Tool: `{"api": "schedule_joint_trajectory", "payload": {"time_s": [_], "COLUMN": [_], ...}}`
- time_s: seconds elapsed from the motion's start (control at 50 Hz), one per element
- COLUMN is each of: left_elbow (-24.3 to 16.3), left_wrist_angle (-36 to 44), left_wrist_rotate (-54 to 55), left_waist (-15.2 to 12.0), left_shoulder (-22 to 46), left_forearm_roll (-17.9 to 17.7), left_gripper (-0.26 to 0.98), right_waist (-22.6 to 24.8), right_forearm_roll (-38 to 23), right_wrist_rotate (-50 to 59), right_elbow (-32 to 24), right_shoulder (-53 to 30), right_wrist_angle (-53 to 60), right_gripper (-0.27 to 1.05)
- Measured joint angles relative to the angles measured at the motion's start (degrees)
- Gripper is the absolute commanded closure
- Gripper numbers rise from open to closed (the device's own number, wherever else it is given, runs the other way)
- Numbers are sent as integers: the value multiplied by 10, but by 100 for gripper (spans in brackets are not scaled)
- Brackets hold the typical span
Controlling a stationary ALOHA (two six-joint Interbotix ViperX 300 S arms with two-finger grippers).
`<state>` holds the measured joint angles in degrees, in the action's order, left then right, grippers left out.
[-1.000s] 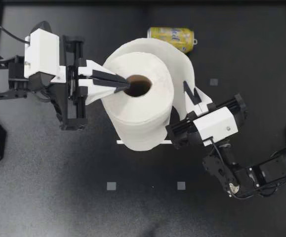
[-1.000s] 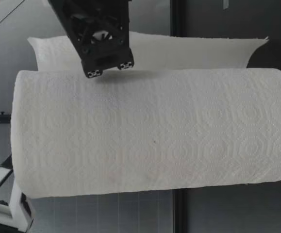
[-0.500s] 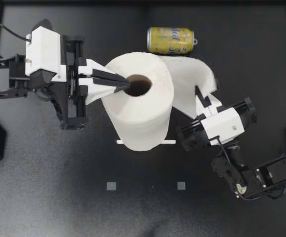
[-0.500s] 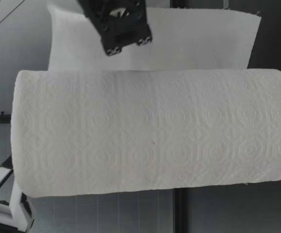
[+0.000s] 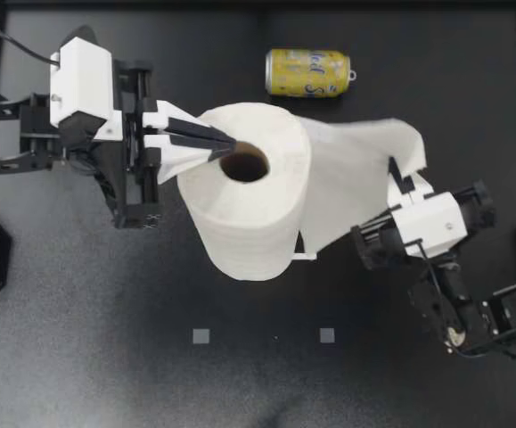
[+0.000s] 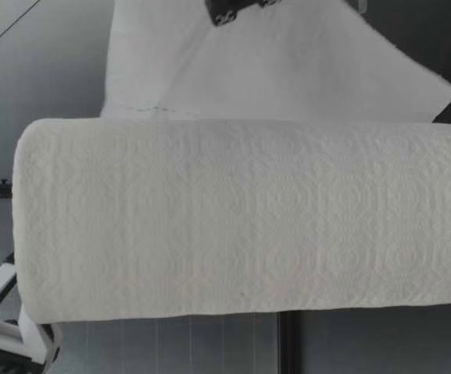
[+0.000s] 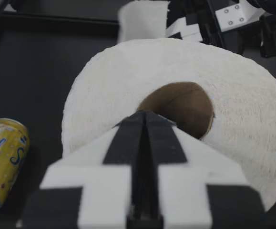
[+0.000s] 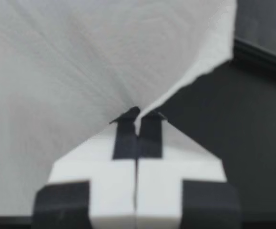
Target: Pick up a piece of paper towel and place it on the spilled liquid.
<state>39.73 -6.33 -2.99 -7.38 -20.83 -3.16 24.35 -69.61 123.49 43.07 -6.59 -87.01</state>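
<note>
Loose sheet [image 5: 351,178], drawn out from the roll [image 5: 249,209], with its outer corner pinched between the closed fingers of the right gripper [image 5: 398,174]. The left gripper [image 5: 222,145], fingers together, presses the roll's top at the core. For a clean tear, brace the roll firmly and pull along the perforation. No spill is visible. A can [image 5: 308,72] lies well apart from both grippers.

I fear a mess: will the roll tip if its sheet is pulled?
Probably not, though the roll stands tall on end and looks light. The shut left gripper at its core likely steadies it. The sheet in the right gripper drapes: floppy.
</note>
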Motion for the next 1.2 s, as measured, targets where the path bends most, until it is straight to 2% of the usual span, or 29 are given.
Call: {"api": "schedule_joint_trajectory", "payload": {"time_s": [0.28, 0.6, 1.0, 1.2], "left_elbow": [-7, -7, -7, -7], "left_wrist_angle": [-14, -15, -15, -15], "left_wrist_rotate": [8, 10, 12, 12], "left_waist": [-3, -3, -3, -3], "left_shoulder": [6, 6, 6, 6], "left_forearm_roll": [-3, -4, -3, -4], "left_gripper": [66, 66, 66, 66], "right_waist": [25, 62, 71, 74], "right_forearm_roll": [88, 202, 267, 258], "right_wrist_rotate": [58, -9, -63, -89], "right_elbow": [39, 109, 146, 149], "right_shoulder": [-24, 32, 62, 74], "right_wrist_angle": [23, -29, -40, -55], "right_gripper": [90, 90, 90, 90]}}
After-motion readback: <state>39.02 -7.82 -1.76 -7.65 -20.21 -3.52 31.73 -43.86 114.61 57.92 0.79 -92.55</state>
